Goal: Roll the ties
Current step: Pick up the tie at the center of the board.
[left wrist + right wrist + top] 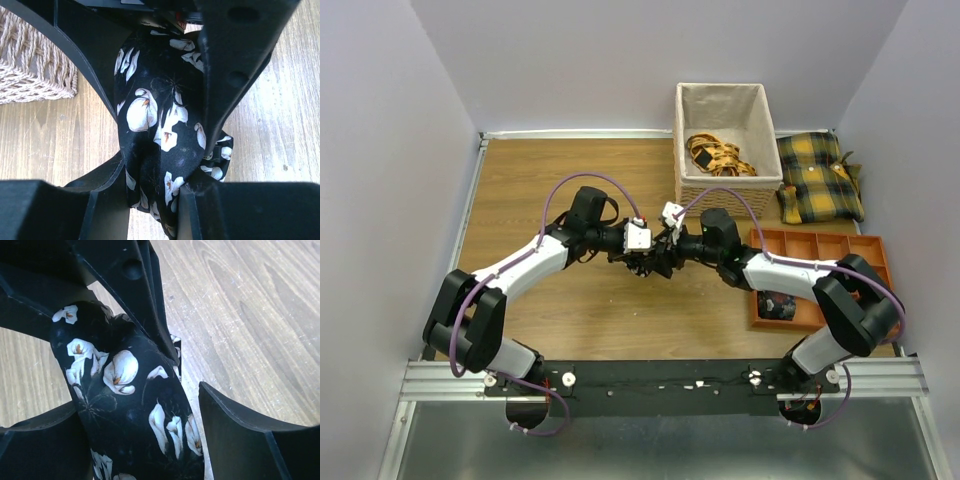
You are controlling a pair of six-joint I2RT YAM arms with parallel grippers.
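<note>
A black tie (pixel 651 263) with white flowers is bunched into a coil between both grippers over the middle of the table. My left gripper (pixel 642 262) is shut on it. In the left wrist view the tie (pixel 160 115) is pinched between my left gripper's (pixel 152 182) two fingers, and the right arm's fingers (pixel 235 75) reach in from above. My right gripper (pixel 666 258) is open around the coil. In the right wrist view the tie (pixel 130 405) rests against one finger of my right gripper (pixel 142 425), with a gap of wood showing beside the other finger (pixel 240 430).
An orange compartment tray (pixel 820 245) lies at the right, with a dark rolled tie (pixel 778 305) in a near compartment. A woven basket (pixel 725 105) at the back holds yellow patterned strips (pixel 718 155). A yellow-and-black plaid cushion (pixel 818 175) sits beside it. The basket's corner (pixel 30 60) shows in the left wrist view.
</note>
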